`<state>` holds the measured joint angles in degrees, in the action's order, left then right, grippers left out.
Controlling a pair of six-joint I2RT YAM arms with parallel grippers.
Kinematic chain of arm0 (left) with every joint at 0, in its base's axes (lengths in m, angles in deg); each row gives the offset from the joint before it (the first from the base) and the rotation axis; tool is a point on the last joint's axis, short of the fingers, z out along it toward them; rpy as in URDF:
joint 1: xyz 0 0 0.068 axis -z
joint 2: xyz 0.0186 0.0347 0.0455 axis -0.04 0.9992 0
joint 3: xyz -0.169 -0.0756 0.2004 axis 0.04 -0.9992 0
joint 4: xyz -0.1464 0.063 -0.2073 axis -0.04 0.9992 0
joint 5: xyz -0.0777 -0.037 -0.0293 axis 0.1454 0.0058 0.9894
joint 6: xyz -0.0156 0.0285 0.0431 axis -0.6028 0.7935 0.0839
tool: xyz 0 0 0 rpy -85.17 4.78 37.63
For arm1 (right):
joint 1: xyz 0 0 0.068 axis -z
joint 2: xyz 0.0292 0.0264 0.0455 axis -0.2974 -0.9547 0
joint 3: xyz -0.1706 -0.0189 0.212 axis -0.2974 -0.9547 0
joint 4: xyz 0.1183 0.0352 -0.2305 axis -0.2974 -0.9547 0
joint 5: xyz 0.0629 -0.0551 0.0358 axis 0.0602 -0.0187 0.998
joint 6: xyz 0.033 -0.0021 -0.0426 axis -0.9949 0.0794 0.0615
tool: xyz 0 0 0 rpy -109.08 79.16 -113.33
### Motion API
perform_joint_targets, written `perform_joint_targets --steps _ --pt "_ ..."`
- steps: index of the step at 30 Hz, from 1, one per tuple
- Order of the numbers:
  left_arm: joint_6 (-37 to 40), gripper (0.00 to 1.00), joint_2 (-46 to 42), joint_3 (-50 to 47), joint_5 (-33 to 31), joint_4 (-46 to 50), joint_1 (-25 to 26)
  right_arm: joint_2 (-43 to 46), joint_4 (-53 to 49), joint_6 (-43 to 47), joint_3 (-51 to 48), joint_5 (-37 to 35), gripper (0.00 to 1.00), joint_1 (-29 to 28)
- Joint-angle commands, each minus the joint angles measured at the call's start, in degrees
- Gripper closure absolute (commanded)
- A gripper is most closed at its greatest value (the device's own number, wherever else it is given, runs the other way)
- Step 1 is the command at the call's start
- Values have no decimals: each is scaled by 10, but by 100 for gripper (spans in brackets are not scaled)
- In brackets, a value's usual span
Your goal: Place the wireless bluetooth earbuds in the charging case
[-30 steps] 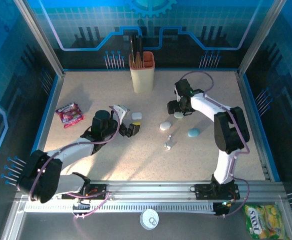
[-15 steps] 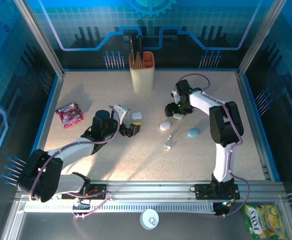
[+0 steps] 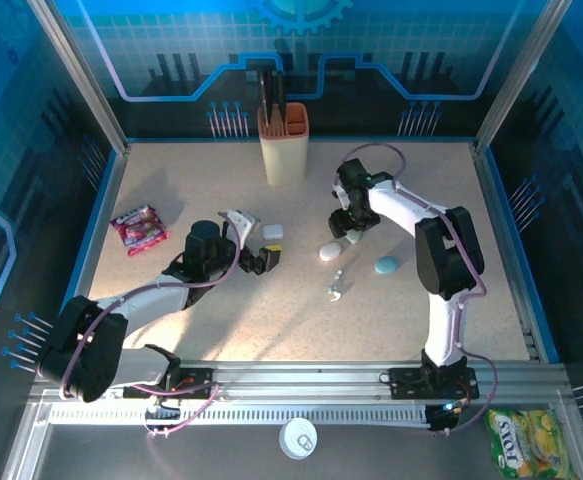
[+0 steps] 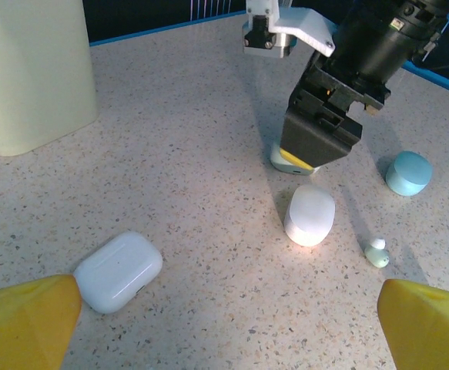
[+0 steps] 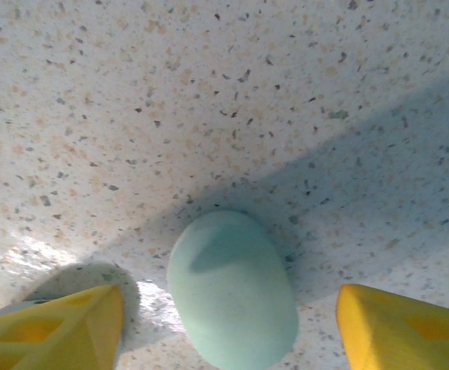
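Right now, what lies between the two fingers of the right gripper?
In the right wrist view, a pale teal rounded case lies on the table between the fingers of the right gripper, touching neither.

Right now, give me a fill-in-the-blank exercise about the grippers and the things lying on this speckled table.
1. The pale green oval case lies ___ the yellow fingers of the right gripper.
2. The left gripper, holding nothing, is ___.
3. In the top view, the pink snack packet lies on the ___ side of the speckled table.

Missing words: between; open; left.
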<state>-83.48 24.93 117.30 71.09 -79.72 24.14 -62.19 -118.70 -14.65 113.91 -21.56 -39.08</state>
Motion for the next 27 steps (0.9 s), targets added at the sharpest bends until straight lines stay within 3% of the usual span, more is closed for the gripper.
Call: perform_joint_targets --steps 1,5,11,18,27 --pt "-5 1 -3 -9 11 -11 -3 -34 -65 51 37 -31 26 -10" --pt "-5 1 3 -5 13 -8 -3 -59 -92 74 66 -31 26 -12" --pt "-3 1 4 0 17 -3 -3 -102 -124 94 115 -28 34 -17" --pt "-7 1 5 0 11 -4 -3 -129 -143 78 148 -28 53 -19" --pt "-67 1 -3 -35 -37 -115 0 -35 -73 29 73 8 58 -9"
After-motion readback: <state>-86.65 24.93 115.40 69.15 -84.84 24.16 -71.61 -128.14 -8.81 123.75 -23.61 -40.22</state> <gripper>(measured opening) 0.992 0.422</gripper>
